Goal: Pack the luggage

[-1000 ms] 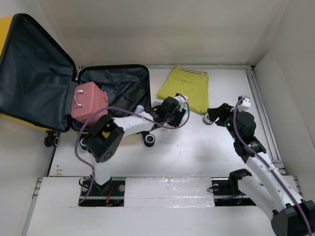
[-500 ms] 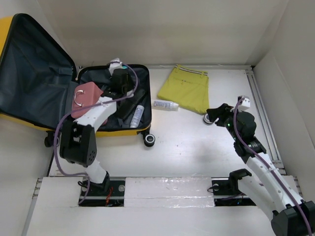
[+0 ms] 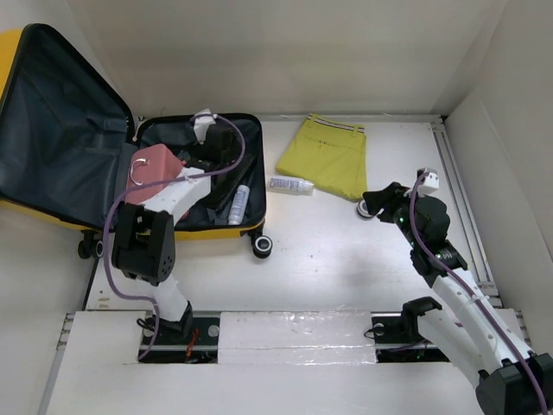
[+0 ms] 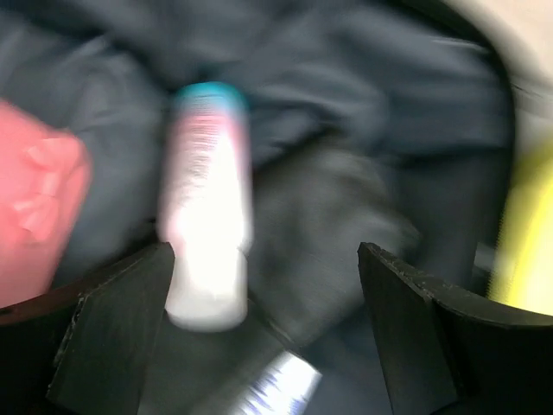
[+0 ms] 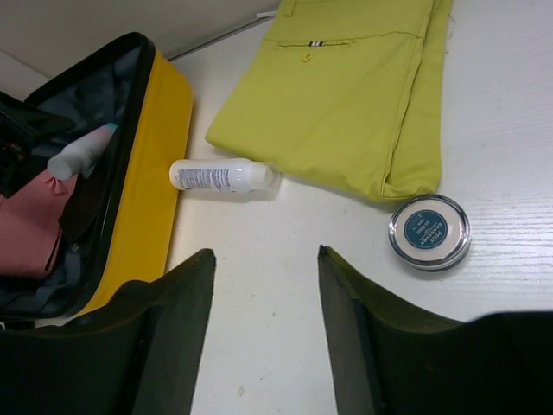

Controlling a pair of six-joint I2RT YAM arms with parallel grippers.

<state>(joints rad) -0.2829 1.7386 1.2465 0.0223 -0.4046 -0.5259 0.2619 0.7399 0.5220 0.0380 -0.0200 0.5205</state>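
The yellow luggage lies open at the left, its grey-lined lid raised. Its base holds a pink case, dark clothes and a white bottle. My left gripper hangs open and empty inside the base. The left wrist view is blurred; there the gripper is over a teal-capped white bottle, beside the pink case. My right gripper is open and empty over bare table, with the luggage wall to its left.
On the table are a small white bottle, a folded yellow-green garment and a round tin beside the right gripper. White walls close in the table at the back and right.
The left arm swung from beside the bottle on the table back into the luggage base. That bottle is now uncovered. The right arm has not moved.
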